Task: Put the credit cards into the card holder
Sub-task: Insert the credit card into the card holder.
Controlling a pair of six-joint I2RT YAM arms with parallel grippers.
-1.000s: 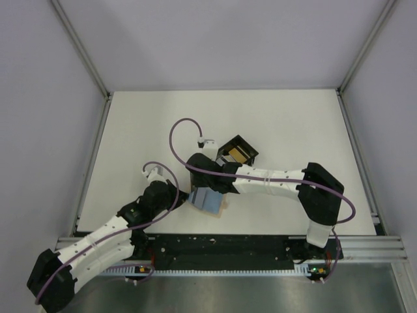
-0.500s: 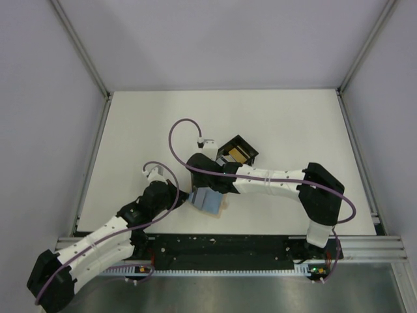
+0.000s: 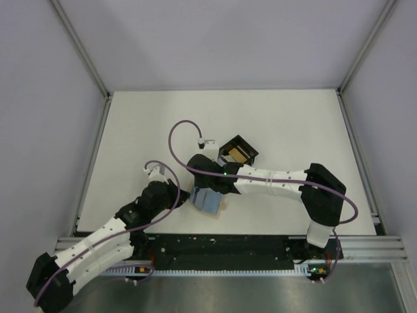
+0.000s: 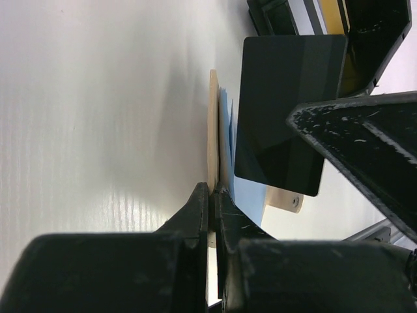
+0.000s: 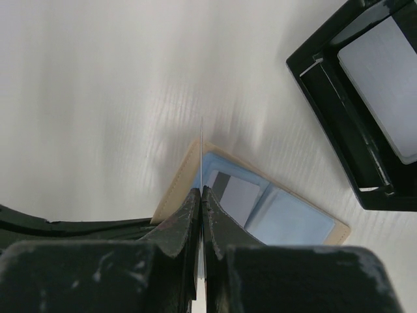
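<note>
Now the left claw [image 4: 210, 190] is pressed together on the tan edge of the card holder [image 5: 287, 218]. The holder is held open, tilted off the table [image 3: 143, 130], its light blue lining showing. The right claw [image 5: 201, 191] pinches a thin card [image 4: 287, 111] and holds it on edge just above the card holder's open face. Near the card holder, farther from the arm bases, a black tray [image 5: 332, 104] holds a pale card [image 5: 391, 85].
</note>
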